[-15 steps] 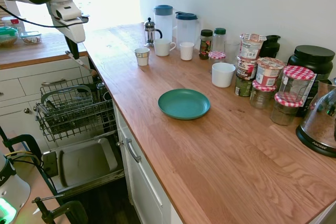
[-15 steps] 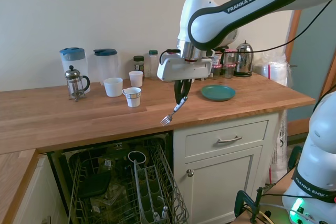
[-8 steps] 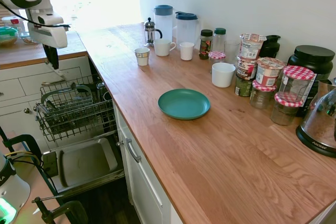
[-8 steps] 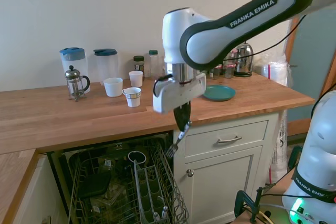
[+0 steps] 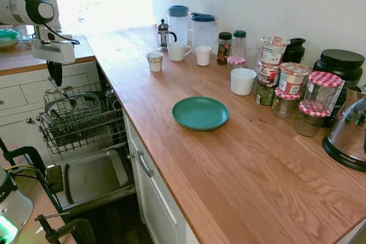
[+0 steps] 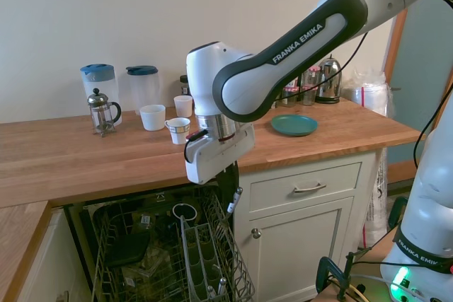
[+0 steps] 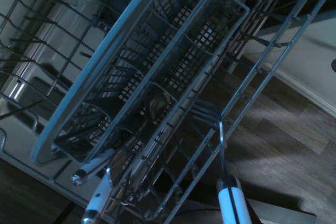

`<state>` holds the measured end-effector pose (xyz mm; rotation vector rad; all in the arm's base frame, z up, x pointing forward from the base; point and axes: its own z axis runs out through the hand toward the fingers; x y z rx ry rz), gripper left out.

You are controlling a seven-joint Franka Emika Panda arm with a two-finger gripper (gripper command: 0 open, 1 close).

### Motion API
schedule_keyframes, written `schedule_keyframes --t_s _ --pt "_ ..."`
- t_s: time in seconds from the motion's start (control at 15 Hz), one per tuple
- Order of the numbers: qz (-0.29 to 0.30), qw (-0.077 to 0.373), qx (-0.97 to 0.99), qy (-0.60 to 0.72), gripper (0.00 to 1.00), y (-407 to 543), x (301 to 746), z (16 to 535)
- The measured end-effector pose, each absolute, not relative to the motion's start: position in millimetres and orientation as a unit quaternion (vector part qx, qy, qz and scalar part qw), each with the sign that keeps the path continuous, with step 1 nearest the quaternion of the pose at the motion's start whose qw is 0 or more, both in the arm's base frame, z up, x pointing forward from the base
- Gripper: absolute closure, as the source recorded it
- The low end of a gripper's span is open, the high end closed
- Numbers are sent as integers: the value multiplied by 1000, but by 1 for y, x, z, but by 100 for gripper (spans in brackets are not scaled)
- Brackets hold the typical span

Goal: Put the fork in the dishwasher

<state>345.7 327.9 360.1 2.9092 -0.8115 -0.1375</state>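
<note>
One fork (image 6: 233,201) clamped in the jaws of the gripper (image 6: 231,187), hanging tines-down with its long axis slanted, just above the pulled-out wire rack of the dishwasher (image 6: 170,259). In the wrist view, tines (image 7: 207,116) poised beside the long cutlery basket (image 7: 152,77), over the rack's edge wires. Single arm. On the table (image 5: 229,158): one teal plate (image 5: 201,112), two jugs, one cafetière, four white cups.

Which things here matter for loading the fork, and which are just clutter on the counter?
Job in hand:
- fork, held by the gripper
- dishwasher, rack pulled out, with cutlery basket

Lying about:
- teal plate
- French press
- two pitchers
- white cups
- jars
</note>
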Motion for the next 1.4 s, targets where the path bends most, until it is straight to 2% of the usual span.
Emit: schedule_keyframes --t_s 0.27,0.73,1.4 --pt "-54 82 950 -296 100 362 359 337" --pt "-21 127 924 -360 100 382 383 314" --pt "-30 150 922 -357 100 409 381 270"
